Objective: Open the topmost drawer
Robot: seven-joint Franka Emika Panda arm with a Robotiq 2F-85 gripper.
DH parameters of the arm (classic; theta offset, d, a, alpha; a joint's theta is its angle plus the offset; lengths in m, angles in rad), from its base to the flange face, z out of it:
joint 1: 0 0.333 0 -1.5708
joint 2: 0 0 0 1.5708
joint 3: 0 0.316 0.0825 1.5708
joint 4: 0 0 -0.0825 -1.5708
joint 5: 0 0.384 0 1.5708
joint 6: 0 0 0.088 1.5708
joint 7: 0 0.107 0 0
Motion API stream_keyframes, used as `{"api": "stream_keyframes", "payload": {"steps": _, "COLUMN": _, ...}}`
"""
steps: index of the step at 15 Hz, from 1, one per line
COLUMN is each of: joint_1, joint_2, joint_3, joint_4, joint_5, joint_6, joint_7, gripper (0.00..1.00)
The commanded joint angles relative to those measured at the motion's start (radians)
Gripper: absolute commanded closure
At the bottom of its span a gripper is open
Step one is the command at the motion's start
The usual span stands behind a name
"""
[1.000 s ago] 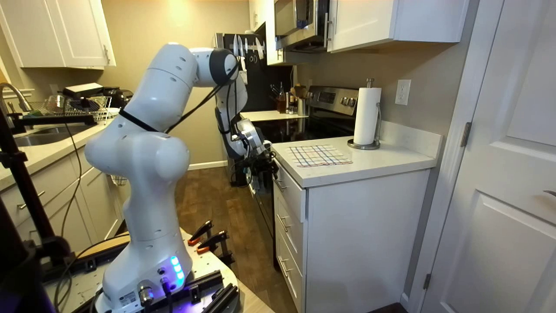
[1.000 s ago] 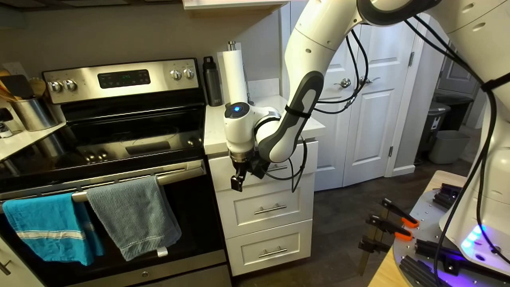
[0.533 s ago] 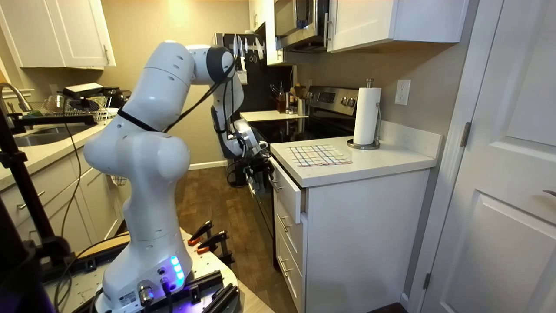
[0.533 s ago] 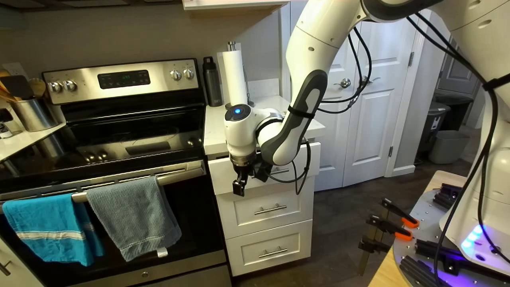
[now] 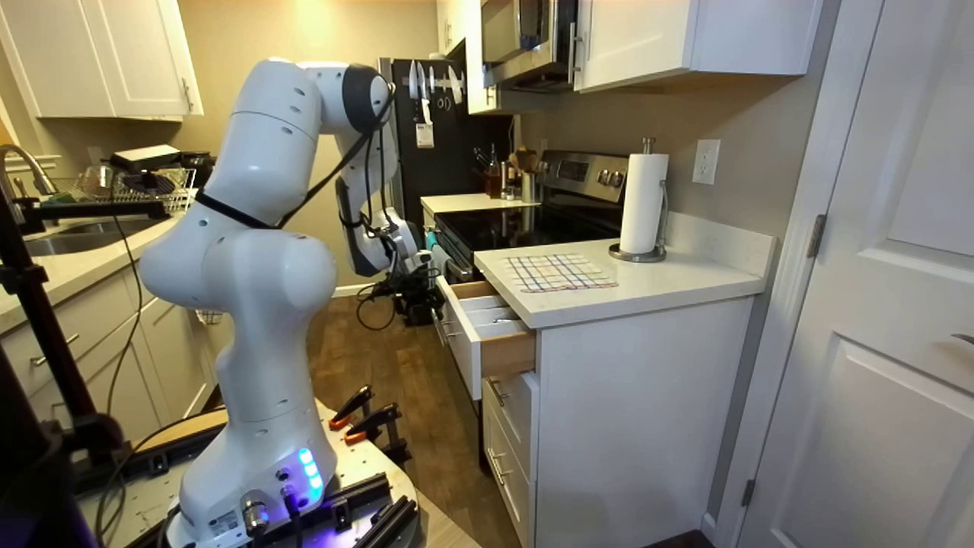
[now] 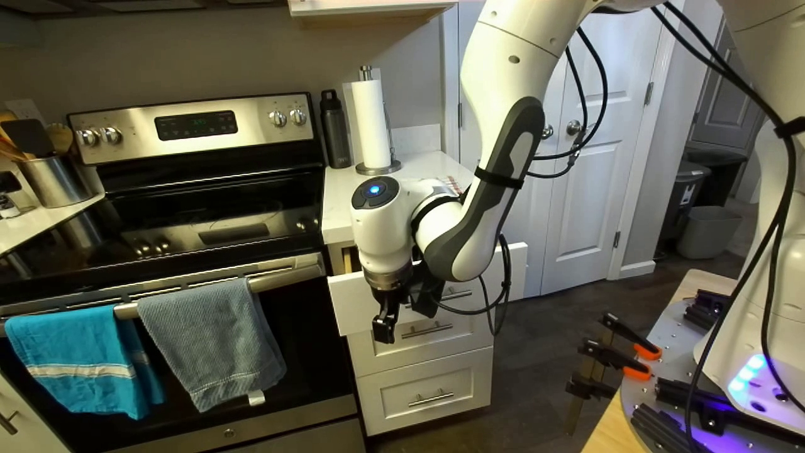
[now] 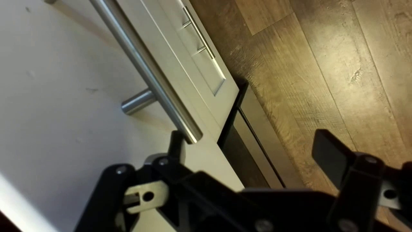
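The fingers [image 7: 330, 157] stand spread, one tucked between the handle [image 7: 145, 68] and the topmost drawer [image 7: 74, 96]. The handle's long axis runs away from that fingertip.

In the wrist view, the topmost drawer [image 7: 74, 112] and its bar handle [image 7: 148, 71] are cut off at upper left; the gripper [image 7: 251, 141] is cropped along the bottom, and whether it touches the handle's end cannot be told. In an exterior view, the arm [image 6: 503, 145], cropped at the top, covers part of the drawer's front and handle; near the centre, only a sliver of checked cloth [image 6: 454, 184] shows past it, and the oven display [image 6: 195, 124] at upper left is too blurred to read. In an exterior view, a small object [image 5: 502, 320] in the drawer's white tray [image 5: 494, 330] is too tiny to identify.
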Motion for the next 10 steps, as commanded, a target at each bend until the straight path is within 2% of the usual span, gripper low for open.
{"api": "stream_keyframes", "payload": {"steps": 1, "joint_1": 0.001, "joint_2": 0.019, "joint_3": 0.06, "joint_4": -0.047, "joint_5": 0.078, "joint_6": 0.041, "joint_7": 0.01, "gripper": 0.0}}
{"api": "stream_keyframes", "payload": {"steps": 10, "joint_1": 0.023, "joint_2": 0.002, "joint_3": 0.067, "joint_4": -0.053, "joint_5": 0.058, "joint_6": 0.04, "joint_7": 0.07, "gripper": 0.0}}
